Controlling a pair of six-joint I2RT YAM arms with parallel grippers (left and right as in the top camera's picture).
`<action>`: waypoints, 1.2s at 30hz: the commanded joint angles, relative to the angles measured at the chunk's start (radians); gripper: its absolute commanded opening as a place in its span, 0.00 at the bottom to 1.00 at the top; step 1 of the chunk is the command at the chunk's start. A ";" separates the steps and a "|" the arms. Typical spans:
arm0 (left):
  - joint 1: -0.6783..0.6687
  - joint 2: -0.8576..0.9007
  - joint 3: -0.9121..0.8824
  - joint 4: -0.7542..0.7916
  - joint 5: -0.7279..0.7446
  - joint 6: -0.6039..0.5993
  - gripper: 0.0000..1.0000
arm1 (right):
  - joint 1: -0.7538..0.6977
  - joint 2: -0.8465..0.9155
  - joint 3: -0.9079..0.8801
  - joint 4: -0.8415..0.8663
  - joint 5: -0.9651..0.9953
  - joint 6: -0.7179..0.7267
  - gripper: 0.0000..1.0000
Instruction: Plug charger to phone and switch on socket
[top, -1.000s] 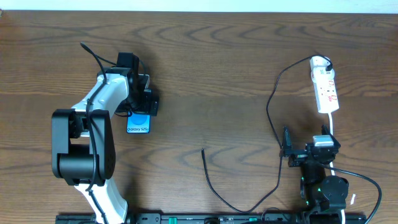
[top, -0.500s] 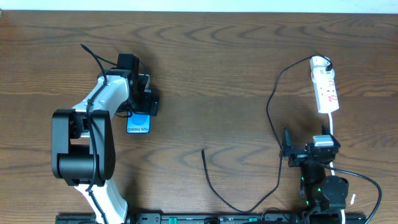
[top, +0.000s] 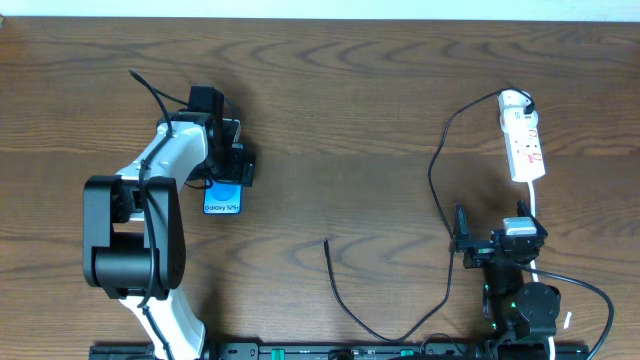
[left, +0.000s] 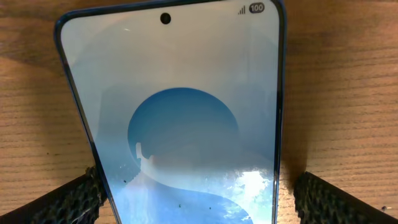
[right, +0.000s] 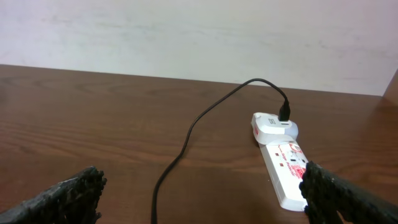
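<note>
The left gripper (left: 199, 199), jaws spread wide, straddles the phone (left: 180, 93) lying screen-up on the table (top: 330, 120), apparently to steady it for plugging, while the right gripper (right: 199, 202), equally open and empty, faces the socket (right: 286, 174) (the free tip of the charger (top: 431, 180) lies between the arms, untouched).

The white socket (right: 287, 175) lies on the brown wooden surface (right: 93, 118) at the right. A white adapter (right: 273, 127) sits in its far end, and the black charger (right: 186, 140) curves from it down to the bottom edge. The fingers (right: 65, 196) of the right hand (right: 204, 199) stand wide apart, holding nothing
</note>
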 joint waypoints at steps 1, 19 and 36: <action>0.002 0.011 -0.029 0.012 0.000 0.010 0.98 | 0.008 -0.005 -0.002 -0.005 0.007 -0.012 0.99; 0.002 0.011 -0.029 0.030 -0.050 0.010 0.98 | 0.008 -0.005 -0.002 -0.005 0.007 -0.012 0.99; 0.002 0.012 -0.033 0.029 -0.050 0.010 0.98 | 0.008 -0.005 -0.002 -0.005 0.007 -0.012 0.99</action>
